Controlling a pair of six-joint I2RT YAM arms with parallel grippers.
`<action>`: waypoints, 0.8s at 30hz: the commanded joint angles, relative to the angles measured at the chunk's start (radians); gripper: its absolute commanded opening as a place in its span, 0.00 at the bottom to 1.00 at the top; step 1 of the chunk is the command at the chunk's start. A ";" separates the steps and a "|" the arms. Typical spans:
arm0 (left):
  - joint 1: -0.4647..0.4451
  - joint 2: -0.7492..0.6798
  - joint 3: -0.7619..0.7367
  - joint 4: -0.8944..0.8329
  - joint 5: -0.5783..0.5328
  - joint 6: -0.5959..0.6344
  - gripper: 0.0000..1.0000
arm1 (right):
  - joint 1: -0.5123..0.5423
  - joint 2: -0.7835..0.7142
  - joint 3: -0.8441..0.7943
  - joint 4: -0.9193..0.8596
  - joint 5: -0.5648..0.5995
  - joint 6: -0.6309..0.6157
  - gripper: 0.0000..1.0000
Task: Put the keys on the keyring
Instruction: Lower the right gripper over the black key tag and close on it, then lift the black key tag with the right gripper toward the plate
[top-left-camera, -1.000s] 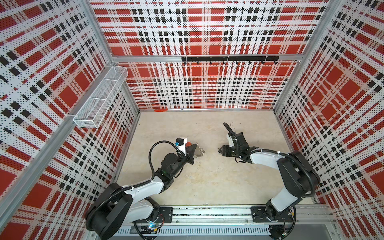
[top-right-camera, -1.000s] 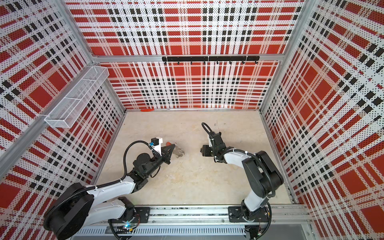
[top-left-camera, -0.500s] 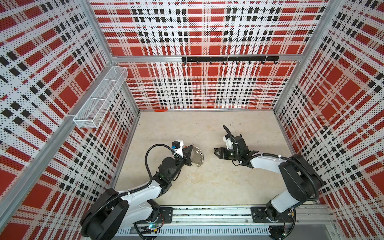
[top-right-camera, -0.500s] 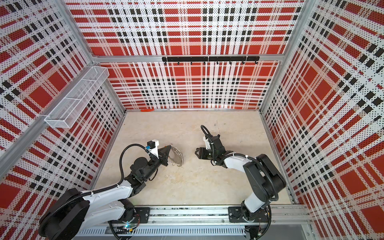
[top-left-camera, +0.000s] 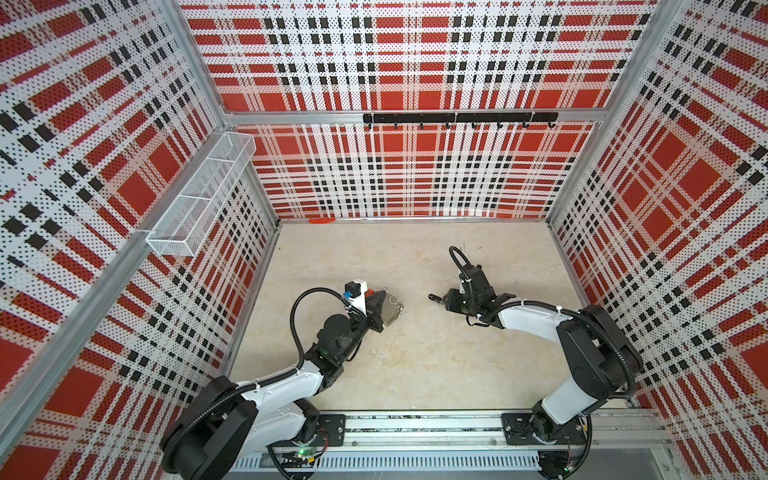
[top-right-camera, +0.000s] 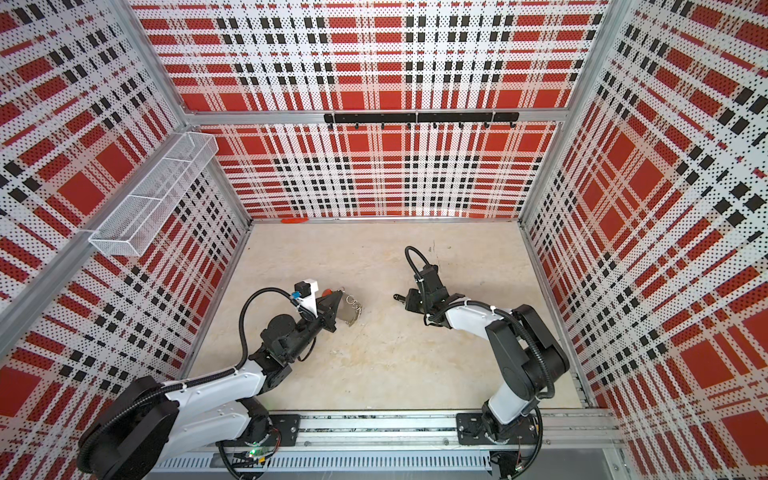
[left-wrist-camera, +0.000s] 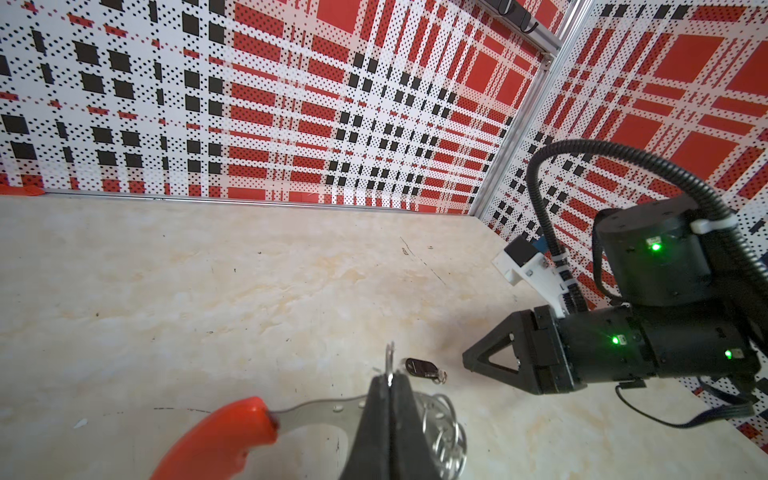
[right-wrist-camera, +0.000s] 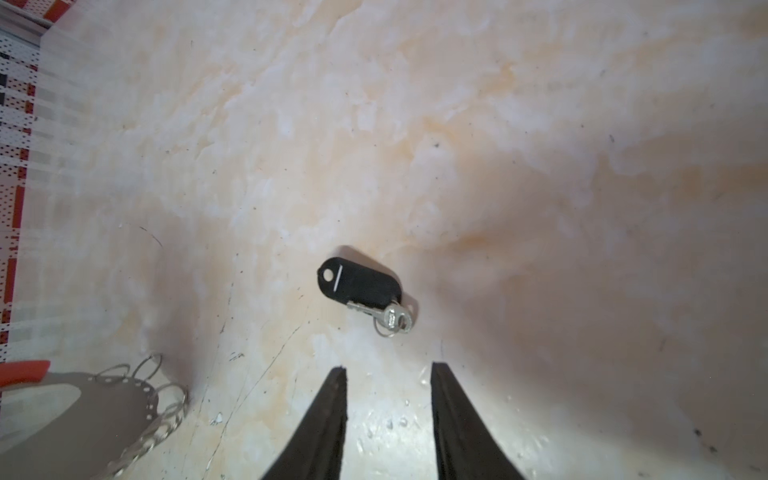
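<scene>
The keys (right-wrist-camera: 359, 284), a small black fob with a tiny silver ring, lie flat on the beige table, also visible in both top views (top-left-camera: 435, 297) (top-right-camera: 399, 297) and the left wrist view (left-wrist-camera: 422, 368). My right gripper (right-wrist-camera: 386, 370) is open just short of the fob's ring end, with nothing between its fingers; both top views show it right of the fob (top-left-camera: 448, 300) (top-right-camera: 410, 300). My left gripper (left-wrist-camera: 390, 380) is shut on the keyring (left-wrist-camera: 316, 409), a grey hoop with a red sleeve (left-wrist-camera: 216, 436) and silver loops (left-wrist-camera: 440, 432), held left of the fob (top-left-camera: 392, 311) (top-right-camera: 353, 311).
A white wire basket (top-left-camera: 199, 199) hangs on the left wall. A black hook rail (top-left-camera: 457, 118) runs along the back wall. A small orange piece (top-left-camera: 322, 221) lies at the table's back edge. Plaid walls close in three sides.
The right gripper's jaws have narrowed and it has turned slightly, still right of the fob. The left gripper has turned the keyring slightly and stays shut on it.
</scene>
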 joint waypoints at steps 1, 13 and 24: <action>-0.010 -0.003 -0.002 0.056 0.001 0.014 0.00 | 0.009 0.032 -0.018 0.065 0.001 0.095 0.39; -0.015 -0.030 -0.005 0.053 -0.008 0.025 0.00 | 0.036 0.221 0.117 -0.025 0.076 0.067 0.41; -0.017 -0.015 -0.002 0.050 -0.006 0.026 0.00 | 0.100 0.273 0.218 -0.182 0.183 -0.102 0.14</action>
